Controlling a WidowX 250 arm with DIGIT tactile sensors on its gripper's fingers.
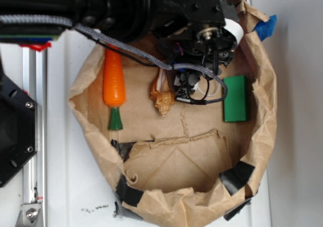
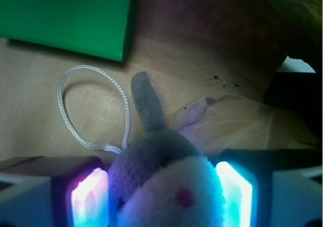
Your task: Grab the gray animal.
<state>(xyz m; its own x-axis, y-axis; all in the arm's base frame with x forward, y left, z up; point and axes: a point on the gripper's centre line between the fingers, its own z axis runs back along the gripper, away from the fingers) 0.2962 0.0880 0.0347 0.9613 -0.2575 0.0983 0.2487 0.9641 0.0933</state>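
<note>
Gripper: the black robot gripper reaches down from 12 o'clock in the exterior view, inside the crumpled brown paper bag nest. From outside its fingertips are hidden under cables and its own body.

Fingers: in the wrist view the two glowing finger pads stand at either side of the toy's head, one at 7 o'clock and one at 5 o'clock, lit pink-blue and cyan. They sit close against the plush on both sides, widely parted with the head filling the gap; they do not appear to press on it.

Gray animal: the small gray plush toy with a cream-white fuzzy face sits at 6 o'clock in the wrist view, between the pads. One red eye shows on the face; one long gray ear points up toward 12 o'clock. Its thin white loop of cord lies flat on the paper at 10 o'clock from the head.

Green block: a flat green rectangular block lies at 3 o'clock from the gripper, near but apart.

Seashell: a tan-brown spiral seashell lies just beside the gripper at 9 o'clock.

Carrot: an orange plastic carrot with a green stem lies further out at 9 o'clock, well apart.
</note>
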